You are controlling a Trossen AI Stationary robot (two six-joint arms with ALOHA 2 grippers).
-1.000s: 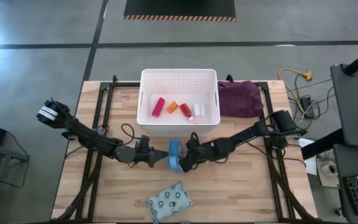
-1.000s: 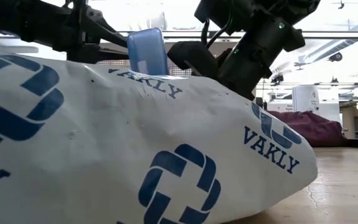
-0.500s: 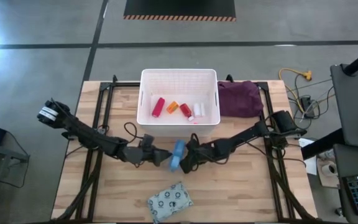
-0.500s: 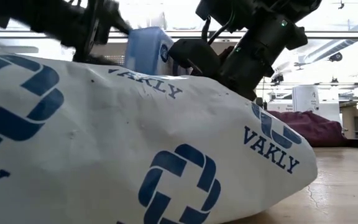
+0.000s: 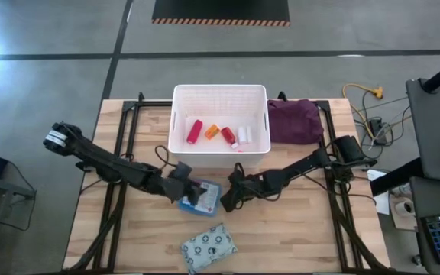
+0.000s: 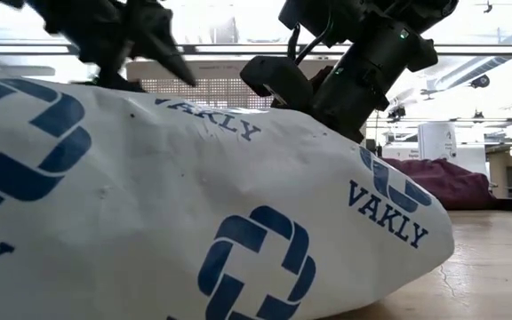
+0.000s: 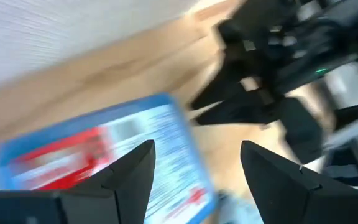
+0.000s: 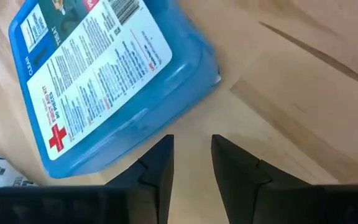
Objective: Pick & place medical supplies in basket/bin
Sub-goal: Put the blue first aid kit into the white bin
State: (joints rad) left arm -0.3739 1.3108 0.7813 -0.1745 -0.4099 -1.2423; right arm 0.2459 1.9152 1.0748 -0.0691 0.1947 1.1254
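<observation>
The blue-white first-aid box (image 5: 203,198) lies flat on the table, printed face up. It also shows in the left wrist view (image 7: 98,155) and the right wrist view (image 8: 104,81). My left gripper (image 5: 187,189) is open over the box's left part (image 7: 197,171). My right gripper (image 5: 226,198) stands just off the box's right side, its fingers a narrow gap apart (image 8: 191,165). The grey patterned pouch (image 5: 208,247) lies near the table's near edge and fills the low view (image 6: 194,204). The white basket (image 5: 260,92) holds red tubes (image 5: 195,131), an orange vial (image 5: 211,131) and white bottles (image 5: 243,134). My left gripper hangs open above the box's left part; I cannot tell whether a finger touches it. My right gripper touches nothing.
A purple cloth bundle (image 5: 292,121) lies to the right of the basket. In the low view the pouch hides the box. Bare wood lies to the left and right of the pouch at the near edge.
The first-aid box, which stood on edge between the two grippers, has tipped toward the table's left and now lies flat. My left gripper has turned and opened, over the box.
</observation>
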